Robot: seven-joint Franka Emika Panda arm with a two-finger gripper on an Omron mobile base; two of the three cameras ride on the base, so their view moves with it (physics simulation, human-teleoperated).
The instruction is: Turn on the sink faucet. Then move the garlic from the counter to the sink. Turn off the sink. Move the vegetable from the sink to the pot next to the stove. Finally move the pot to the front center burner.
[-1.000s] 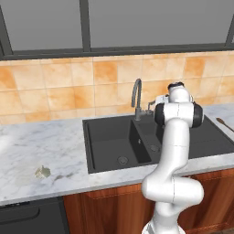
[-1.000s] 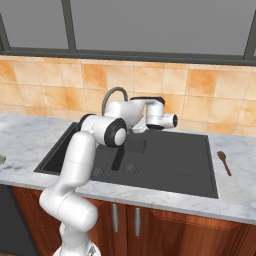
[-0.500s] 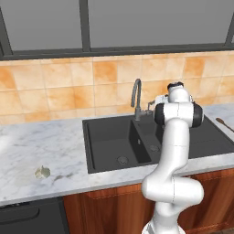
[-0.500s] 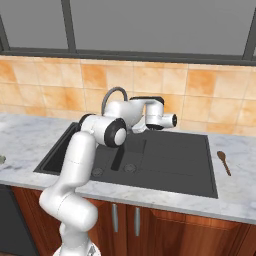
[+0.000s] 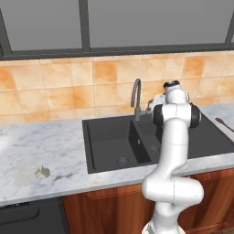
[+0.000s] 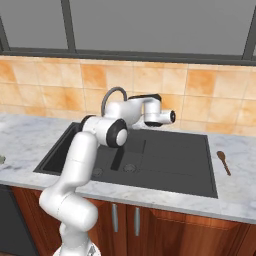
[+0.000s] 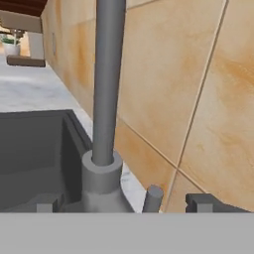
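Honestly, the risk I see right now is at the faucet. In the hand view the sink faucet (image 7: 106, 89) stem fills the left-centre of the frame, with its small lever (image 7: 153, 197) poking up at the bottom just right of the base. The fingers (image 7: 121, 206) stand wide apart, one tip bottom left, one bottom right, with the base and lever between them and nothing clamped. The tiled wall takes up the whole right half of that frame, so it looks really close. If the hand pushes on at a bad angle, I'd guess it either scrapes the tile or nudges the stem instead of the lever, and no water comes on.

Going left to right in the left base view: the garlic (image 5: 42, 172) sits lower left on the marble surface (image 5: 41, 146), well apart from the sink (image 5: 109, 144), so it hasn't been moved yet. The sink's wide bowl, centre frame, looks empty apart from its drain, and I can't see water running. The narrower bowl to its right is partly hidden by the arm, so I can't tell about that one. In the right base view a wooden spoon (image 6: 223, 162) lies at the right.
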